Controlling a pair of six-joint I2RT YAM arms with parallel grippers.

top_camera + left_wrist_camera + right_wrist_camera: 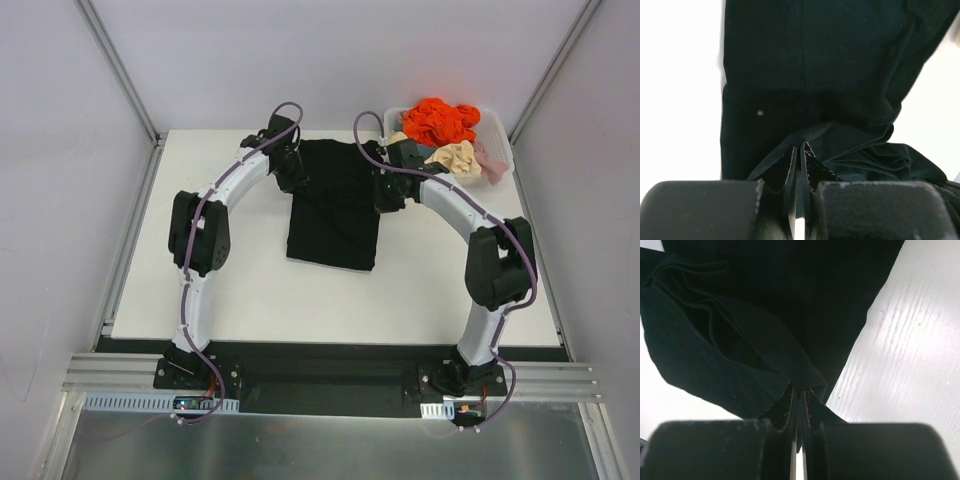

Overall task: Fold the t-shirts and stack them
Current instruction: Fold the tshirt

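Observation:
A black t-shirt [334, 208] lies as a long folded strip on the white table [250, 290], running from the back toward the middle. My left gripper [292, 176] is shut on its left edge near the far end; in the left wrist view the cloth [805, 75] bunches up at the closed gripper [800, 150]. On the strip's right edge my right gripper [386, 192] is shut on the shirt too, with folds of black cloth [765, 305] pinched at the gripper [798, 392]. Orange [440, 120], cream-beige [456, 157] and pale pink [491, 158] t-shirts sit crumpled in the basket.
A white plastic basket [507, 152] stands at the table's back right corner, just behind my right arm. Grey walls close in the sides and back. The metal rail with both arm bases [330, 380] runs along the near edge.

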